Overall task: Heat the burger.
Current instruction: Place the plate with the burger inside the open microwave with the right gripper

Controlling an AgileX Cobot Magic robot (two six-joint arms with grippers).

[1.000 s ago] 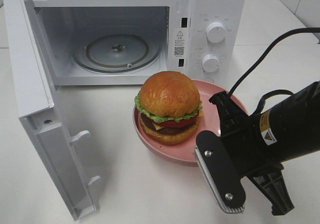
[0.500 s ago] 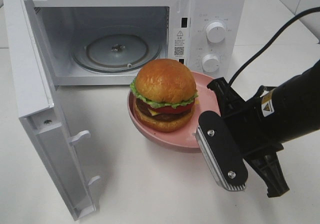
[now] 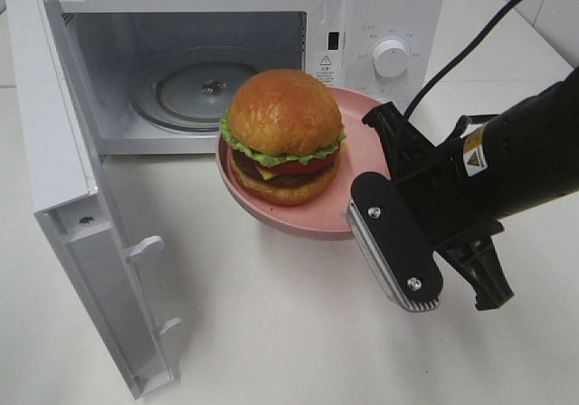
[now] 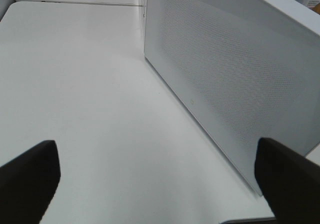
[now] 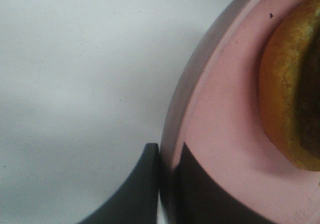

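Observation:
The burger (image 3: 282,125), with its golden bun, lettuce, tomato and patty, rides on a round pink plate (image 3: 303,226) held off the table in front of the open microwave (image 3: 389,25). My right gripper (image 3: 369,183) is shut on the plate's right rim. In the right wrist view its fingers (image 5: 150,184) pinch the plate rim (image 5: 210,134), with the burger's bottom bun (image 5: 290,94) just beyond. My left gripper (image 4: 160,184) is open with nothing between its fingers, beside the outer face of the open microwave door; it is out of the exterior view.
The microwave door (image 3: 63,179) swings out to the left, standing on the table's left side. The glass turntable (image 3: 194,93) lies inside the cavity. Two knobs (image 3: 391,57) sit on the control panel behind the plate. White tabletop (image 3: 271,333) lies in front.
The right gripper has lifted the plate with the burger off the table and carried it up and left toward the microwave opening. The left gripper has not moved.

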